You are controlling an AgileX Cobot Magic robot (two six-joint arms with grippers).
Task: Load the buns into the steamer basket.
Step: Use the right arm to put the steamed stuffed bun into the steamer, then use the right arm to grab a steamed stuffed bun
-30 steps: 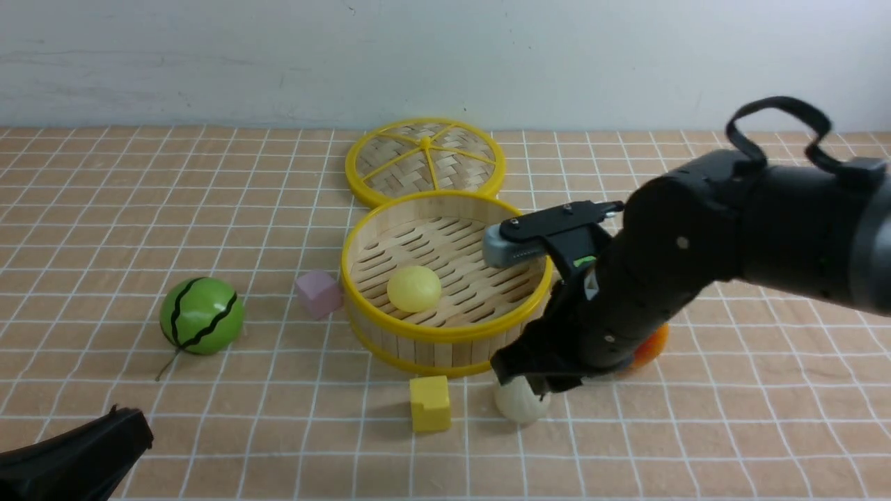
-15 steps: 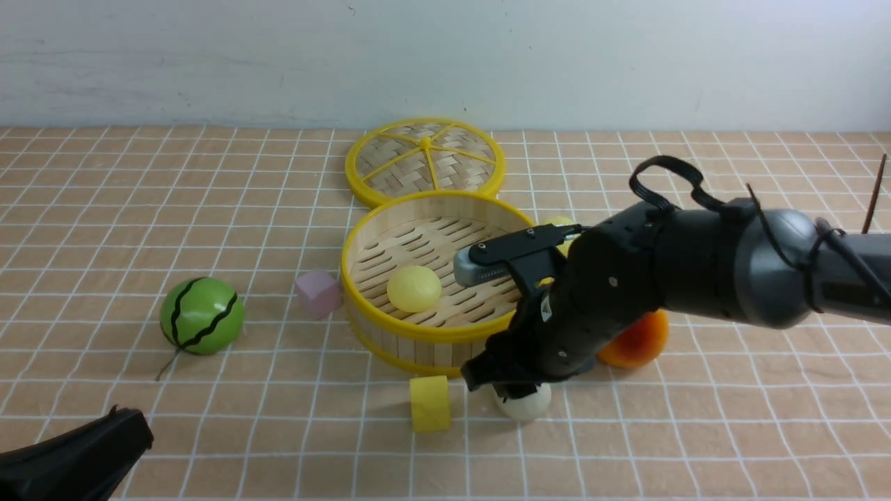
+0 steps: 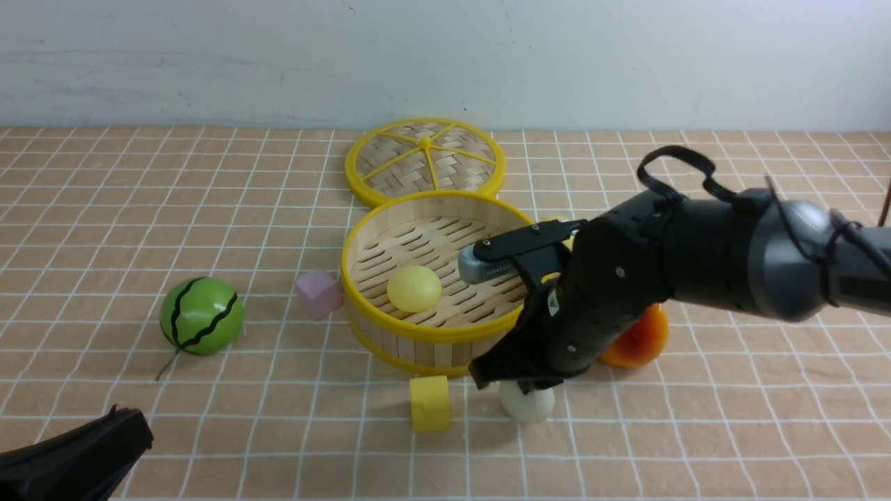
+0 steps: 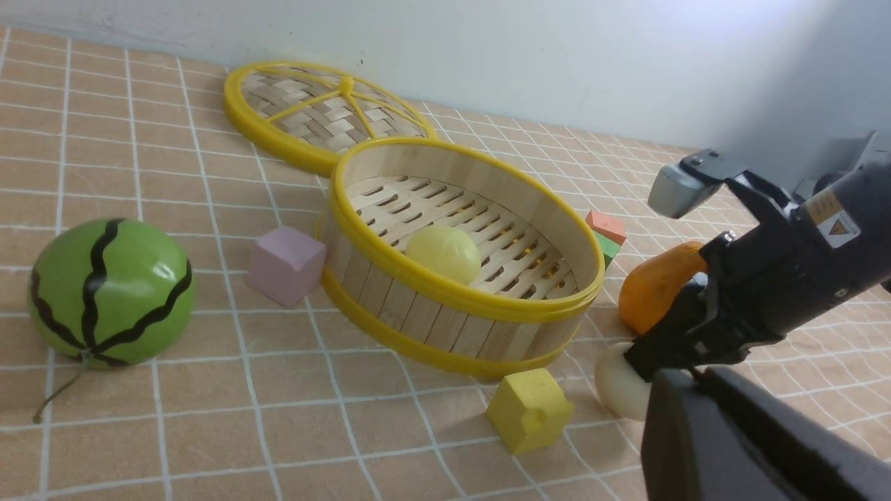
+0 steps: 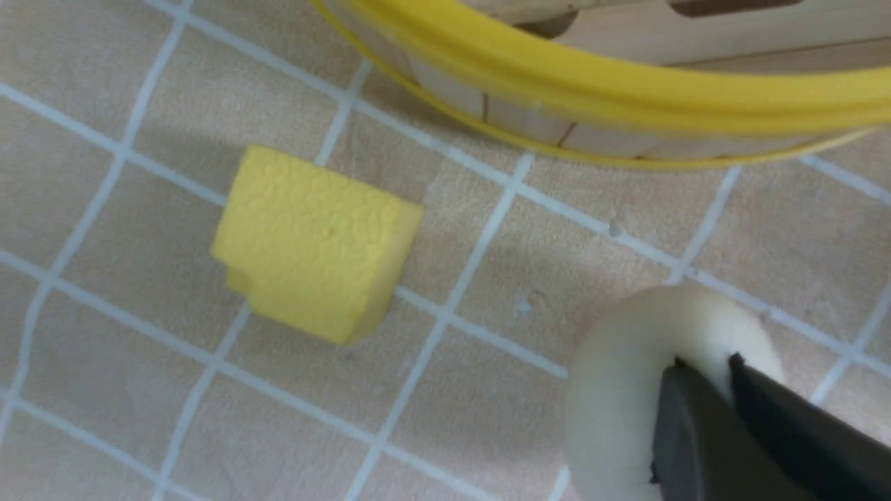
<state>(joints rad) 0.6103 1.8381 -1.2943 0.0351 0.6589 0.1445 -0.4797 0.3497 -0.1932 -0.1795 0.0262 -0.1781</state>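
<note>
The steamer basket (image 3: 418,332) stands mid-table with one pale yellow bun (image 3: 414,289) on its slatted floor; the bun also shows in the left wrist view (image 4: 443,252). The off-white bun (image 3: 529,406) sits on the table just in front of the basket's right side. My right gripper (image 3: 521,387) comes down on it from above and is shut on it, its tips pinching the bun's top (image 5: 703,365). Only a yellow sliver of the other pale yellow bun (image 3: 561,223) shows behind my right arm. My left gripper (image 3: 104,438) is raised at the near left, shut and empty.
A yellow block (image 3: 429,403) lies just left of the off-white bun. An orange pear (image 3: 637,337) sits right of the basket behind my right arm. A pink cube (image 3: 318,293) and a green watermelon ball (image 3: 202,315) lie to the left. The woven lid (image 3: 424,160) is behind the basket.
My right arm has dropped and stretched out over the off-white bun, and its jaws now pinch the bun. The yellow block has not moved. The left arm has not moved.
</note>
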